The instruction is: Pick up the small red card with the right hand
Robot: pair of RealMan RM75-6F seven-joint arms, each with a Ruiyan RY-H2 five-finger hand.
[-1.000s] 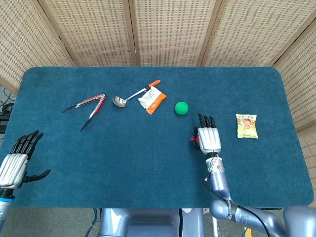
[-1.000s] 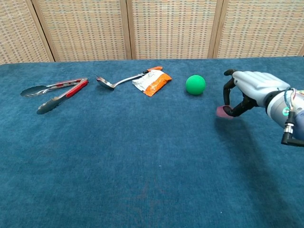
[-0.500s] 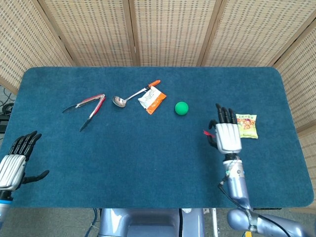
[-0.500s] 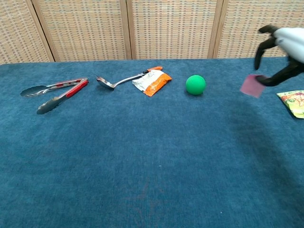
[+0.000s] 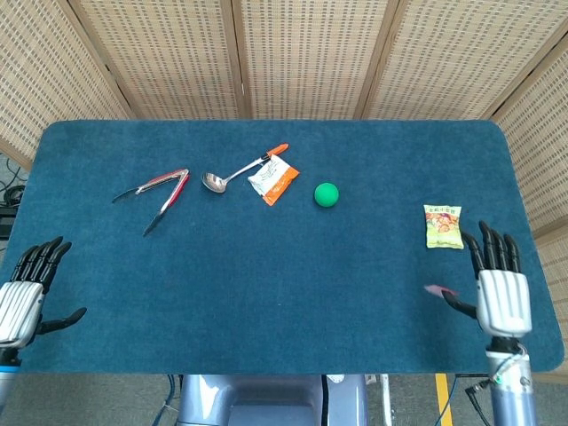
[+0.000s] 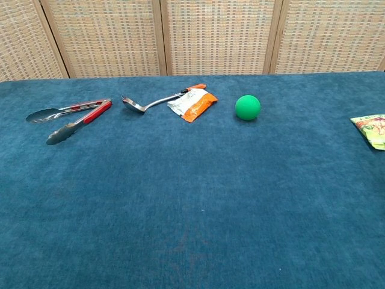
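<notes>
Right hand [image 5: 503, 300] at near right, small red card [image 5: 439, 290] apparently stuck to thumb; left hand [image 5: 22, 297] released, fingers spread

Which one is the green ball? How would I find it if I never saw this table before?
Look at the blue table and find the row of things along its far side. The green ball sits just right of the orange and white packet. It is the only round, plain green thing there.
</notes>
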